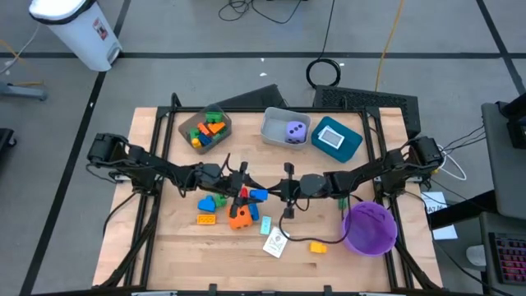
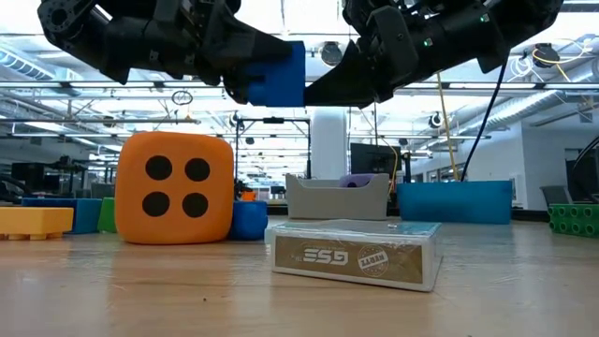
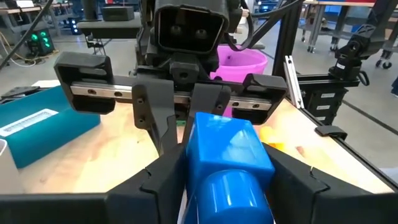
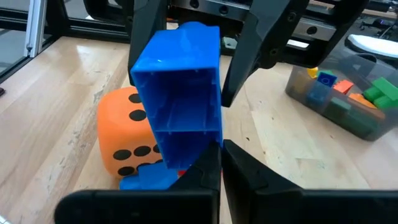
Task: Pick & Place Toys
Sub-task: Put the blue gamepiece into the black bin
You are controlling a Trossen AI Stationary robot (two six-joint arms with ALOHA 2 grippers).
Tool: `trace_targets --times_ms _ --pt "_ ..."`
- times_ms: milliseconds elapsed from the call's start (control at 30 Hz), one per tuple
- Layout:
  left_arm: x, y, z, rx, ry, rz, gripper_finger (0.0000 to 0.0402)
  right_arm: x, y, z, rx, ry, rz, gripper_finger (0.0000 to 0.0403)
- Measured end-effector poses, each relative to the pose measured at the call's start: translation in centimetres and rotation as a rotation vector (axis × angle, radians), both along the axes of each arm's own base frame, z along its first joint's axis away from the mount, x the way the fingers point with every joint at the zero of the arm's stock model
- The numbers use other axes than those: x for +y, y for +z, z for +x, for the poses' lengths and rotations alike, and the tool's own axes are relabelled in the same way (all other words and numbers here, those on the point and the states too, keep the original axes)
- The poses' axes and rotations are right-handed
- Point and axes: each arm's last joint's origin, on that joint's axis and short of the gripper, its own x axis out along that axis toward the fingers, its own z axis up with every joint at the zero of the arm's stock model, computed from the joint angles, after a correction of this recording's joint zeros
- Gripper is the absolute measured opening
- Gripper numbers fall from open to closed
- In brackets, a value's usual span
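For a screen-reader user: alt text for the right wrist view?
A blue plastic block is held between the left gripper jaws, its hollow underside facing the camera. Behind it, an orange dotted die sits on the wooden table.

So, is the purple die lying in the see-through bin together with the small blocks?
No, the purple die lies alone in the grey bin, while the small blocks fill the see-through bin beside it.

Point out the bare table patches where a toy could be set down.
Free: the front-left corner of the wooden table, below the yellow block; also the strip between the white card and purple round bowl, apart from one small yellow block. Crowded: around the orange dotted die.
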Motion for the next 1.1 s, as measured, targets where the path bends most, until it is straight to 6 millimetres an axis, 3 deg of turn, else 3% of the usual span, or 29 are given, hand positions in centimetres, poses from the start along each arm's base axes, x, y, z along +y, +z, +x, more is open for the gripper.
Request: trace_targets --times_ms 267,400,567,867,1100 --pt "0.1 0.0 0.0 -0.002 0.009 0.008 0.0147 0.0 0.0 0.0 0.0 0.006 0.006 0.0" --pt "0.1 0.0 0.0 -0.002 0.006 0.007 0.0146 0.1 0.0 0.0 0.001 0.016 0.011 0.0013" --pt "-0.1 -0.1 0.0 -0.001 -0.033 0.012 0.0164 0.3 0.0 0.0 -0.002 0.095 0.037 0.0049" --pt "0.2 0.3 -0.1 -0.009 -0.038 0.011 0.014 0.1 0.8 -1.2 0.084 0.096 0.027 0.0138" --pt "2.7 3.0 -1.9 -0.001 0.077 0.059 0.0162 -0.1 1.6 -2.2 0.087 0.092 0.037 0.0168"
